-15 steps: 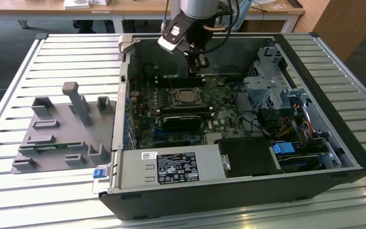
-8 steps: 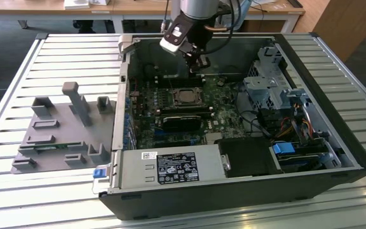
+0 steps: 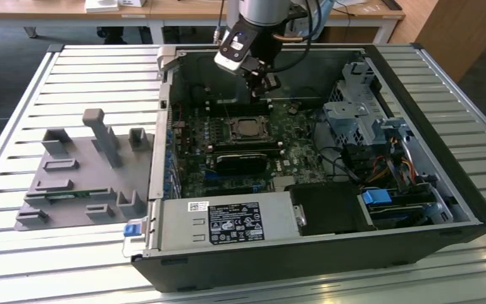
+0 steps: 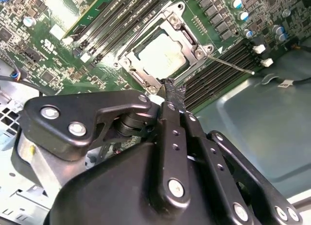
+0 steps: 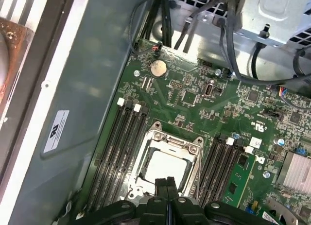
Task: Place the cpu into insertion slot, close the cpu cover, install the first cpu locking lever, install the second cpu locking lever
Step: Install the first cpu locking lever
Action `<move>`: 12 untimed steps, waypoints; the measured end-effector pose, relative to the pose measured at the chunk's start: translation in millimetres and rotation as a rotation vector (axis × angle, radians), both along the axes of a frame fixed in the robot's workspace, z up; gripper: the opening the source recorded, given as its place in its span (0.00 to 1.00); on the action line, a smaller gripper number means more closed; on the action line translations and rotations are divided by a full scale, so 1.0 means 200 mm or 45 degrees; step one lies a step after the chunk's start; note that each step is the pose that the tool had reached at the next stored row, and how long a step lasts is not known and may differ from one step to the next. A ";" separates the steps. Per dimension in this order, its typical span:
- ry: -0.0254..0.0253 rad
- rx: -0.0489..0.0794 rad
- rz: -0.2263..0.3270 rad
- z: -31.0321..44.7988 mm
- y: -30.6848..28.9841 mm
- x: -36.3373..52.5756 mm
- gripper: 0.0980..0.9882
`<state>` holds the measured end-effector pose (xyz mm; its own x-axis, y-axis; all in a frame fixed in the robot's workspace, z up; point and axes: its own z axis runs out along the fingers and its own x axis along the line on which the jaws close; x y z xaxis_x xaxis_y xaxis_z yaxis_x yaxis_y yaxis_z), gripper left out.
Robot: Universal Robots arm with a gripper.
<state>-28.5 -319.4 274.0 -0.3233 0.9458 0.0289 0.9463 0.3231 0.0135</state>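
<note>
The gripper point(image 5: 167, 182) has its two black fingers pressed flat against each other, with only a hairline seam between them and nothing caught there. In both wrist views the joined tips sit at one edge of the cpu cover point(image 5: 156, 137). Whether they touch the metal cannot be told.

The cover's silver frame lies down flat, and the pale top of the cpu point(image 5: 165, 167) shows through its window, seated in the insertion slot point(image 3: 247, 128). In the second wrist view a thin wire lever point(image 4: 233, 64) juts out from a corner of the frame and reaches across the neighbouring memory slots point(image 4: 218, 77).

More banks of long black memory slots point(image 5: 119, 147) run along two opposite sides of the socket, close against the frame, so little bare board is left there. Beyond the far edge of the frame the green motherboard point(image 5: 194, 96) is lower and more open, up to a coin battery point(image 5: 157, 68) and a bunch of black cables point(image 5: 228, 35). The grey case wall point(image 5: 87, 89) rises just past one bank of slots.

In the exterior view the arm comes down inside the open computer case point(image 3: 445, 190), near its far wall. The power supply point(image 3: 226, 221) fills the near side. On the exterior view's left a grey fixture point(image 3: 74, 183) lies on the slatted table point(image 3: 99, 69), right beside the case
</note>
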 end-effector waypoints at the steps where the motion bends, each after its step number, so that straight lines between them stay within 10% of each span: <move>1: 0.0000 0.000 0.005 0.000 0.001 -0.001 0.01; 12: 0.0001 -0.001 0.165 -0.001 0.003 -0.001 0.01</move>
